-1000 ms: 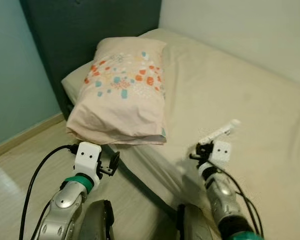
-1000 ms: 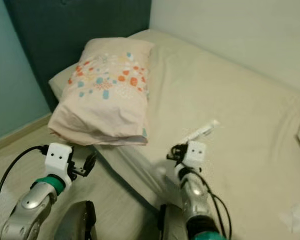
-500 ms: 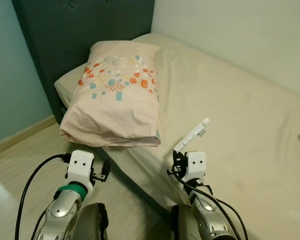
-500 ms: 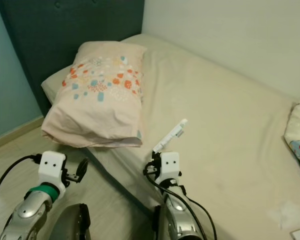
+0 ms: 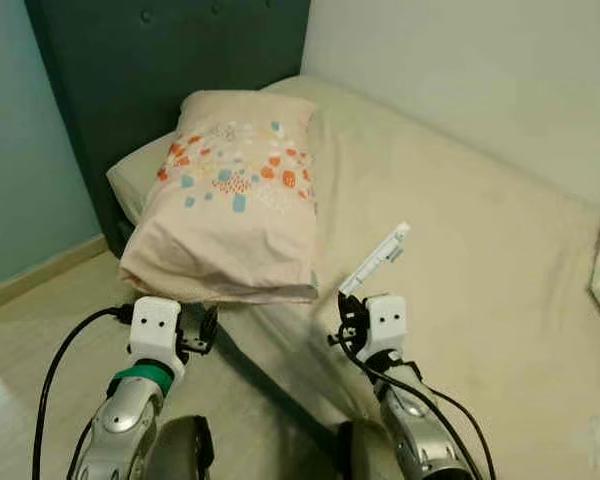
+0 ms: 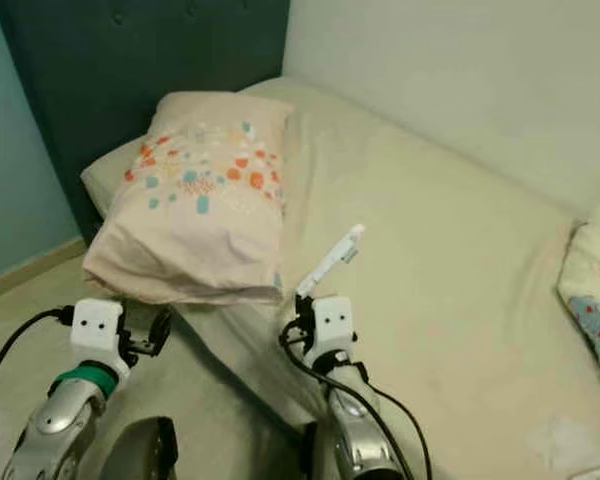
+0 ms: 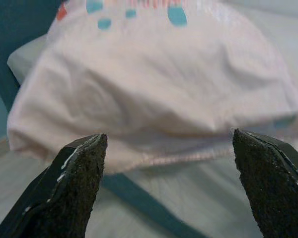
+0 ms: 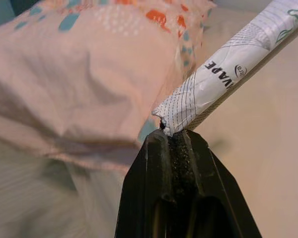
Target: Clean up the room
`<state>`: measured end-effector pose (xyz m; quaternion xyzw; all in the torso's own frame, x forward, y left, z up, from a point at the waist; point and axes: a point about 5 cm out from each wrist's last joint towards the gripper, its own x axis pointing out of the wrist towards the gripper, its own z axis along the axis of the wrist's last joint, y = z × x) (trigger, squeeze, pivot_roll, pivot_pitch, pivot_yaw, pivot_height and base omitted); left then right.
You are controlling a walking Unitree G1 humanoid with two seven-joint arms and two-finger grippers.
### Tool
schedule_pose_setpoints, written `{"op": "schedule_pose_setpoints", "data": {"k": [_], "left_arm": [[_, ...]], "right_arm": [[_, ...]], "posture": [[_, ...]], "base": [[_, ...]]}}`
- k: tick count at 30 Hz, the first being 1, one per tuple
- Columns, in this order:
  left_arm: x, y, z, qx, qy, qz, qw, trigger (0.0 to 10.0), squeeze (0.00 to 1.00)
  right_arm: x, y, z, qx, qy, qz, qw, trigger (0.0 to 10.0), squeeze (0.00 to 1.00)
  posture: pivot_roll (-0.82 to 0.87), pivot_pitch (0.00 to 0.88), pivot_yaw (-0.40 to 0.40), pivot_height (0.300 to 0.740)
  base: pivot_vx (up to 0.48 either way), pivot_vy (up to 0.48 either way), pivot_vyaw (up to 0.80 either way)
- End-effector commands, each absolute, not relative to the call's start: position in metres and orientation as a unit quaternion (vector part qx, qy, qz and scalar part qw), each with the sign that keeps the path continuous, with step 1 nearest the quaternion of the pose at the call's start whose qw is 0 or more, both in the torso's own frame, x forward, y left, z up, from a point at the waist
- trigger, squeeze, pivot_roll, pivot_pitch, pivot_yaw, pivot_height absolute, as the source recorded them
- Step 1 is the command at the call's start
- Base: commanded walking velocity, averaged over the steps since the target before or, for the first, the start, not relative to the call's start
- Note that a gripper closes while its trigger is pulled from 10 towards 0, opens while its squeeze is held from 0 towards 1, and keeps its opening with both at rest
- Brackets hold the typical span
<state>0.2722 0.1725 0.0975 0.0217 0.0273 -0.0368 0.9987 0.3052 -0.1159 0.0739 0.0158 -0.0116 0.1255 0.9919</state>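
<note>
My right gripper (image 5: 346,302) is shut on the end of a thin white printed packet (image 5: 376,258), which sticks up and away over the beige mattress (image 5: 460,230). The right wrist view shows the packet (image 8: 228,74) pinched between the two black fingers (image 8: 161,163). My left gripper (image 5: 208,328) is open, held low just before the near edge of a pink pillow (image 5: 235,195) with orange and teal spots. In the left wrist view the fingers (image 7: 74,183) stand wide apart with the pillow (image 7: 159,89) straight ahead and nothing between them.
A dark blue headboard (image 5: 170,60) stands behind the pillow, with a teal wall (image 5: 30,170) to its left and pale floor (image 5: 40,310) below. A second patterned pillow (image 6: 590,290) lies at the mattress's right edge, and a small white scrap (image 6: 570,440) lies near it.
The camera has shifted, bringing more of the bed's right side into view. My right gripper has turned so the packet now stands more upright. The left gripper stays open.
</note>
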Motion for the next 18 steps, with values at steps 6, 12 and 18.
{"op": "schedule_pose_setpoints", "data": {"k": [6, 12, 18], "left_arm": [[0.2725, 0.1656, 0.0944, 0.021, 0.029, -0.044, 0.998, 10.0, 0.00], [0.2738, 0.1671, 0.0949, 0.028, 0.026, -0.041, 0.998, 10.0, 0.00], [0.2747, 0.1660, 0.0961, 0.027, 0.024, -0.041, 0.999, 10.0, 0.00]], "right_arm": [[0.3061, -0.1167, 0.0725, 0.024, -0.002, 0.122, 0.992, 10.0, 0.00], [0.3066, -0.1148, 0.0740, 0.024, -0.002, 0.127, 0.992, 10.0, 0.00], [0.3074, -0.1158, 0.0737, 0.032, 0.001, 0.117, 0.993, 10.0, 0.00]], "posture": [[0.14, 0.000, -0.098, 0.630], [0.14, 0.000, -0.093, 0.650], [0.14, 0.000, -0.083, 0.675]], "base": [[0.000, 0.000, 0.00], [0.000, 0.000, 0.00], [0.000, 0.000, 0.00]]}}
